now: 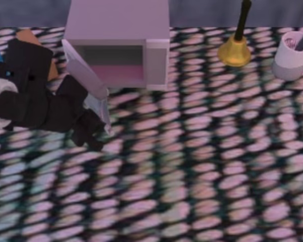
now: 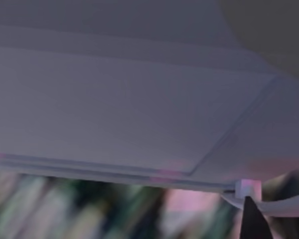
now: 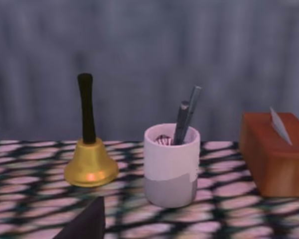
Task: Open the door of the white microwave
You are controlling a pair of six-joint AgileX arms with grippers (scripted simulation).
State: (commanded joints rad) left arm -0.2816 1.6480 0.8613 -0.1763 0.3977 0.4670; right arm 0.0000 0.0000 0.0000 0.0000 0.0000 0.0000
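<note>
The white microwave (image 1: 118, 20) stands at the back of the table, left of centre. Its door (image 1: 83, 70) is swung out toward the front left, baring the pink interior floor (image 1: 118, 73); the control strip (image 1: 156, 63) stays on the right of the front. My left gripper (image 1: 93, 132) sits at the door's free edge, open. In the left wrist view the door panel (image 2: 114, 109) fills the picture, and one dark fingertip (image 2: 251, 221) rests against the curved handle (image 2: 284, 204). My right gripper (image 3: 92, 224) is outside the top view and shows only as a dark tip.
A brass bell (image 1: 235, 50) with a black handle and a white cup of pens (image 1: 292, 55) stand at the back right. A brown tissue box (image 3: 274, 154) sits beside the cup. An orange object (image 1: 30, 36) lies behind my left arm.
</note>
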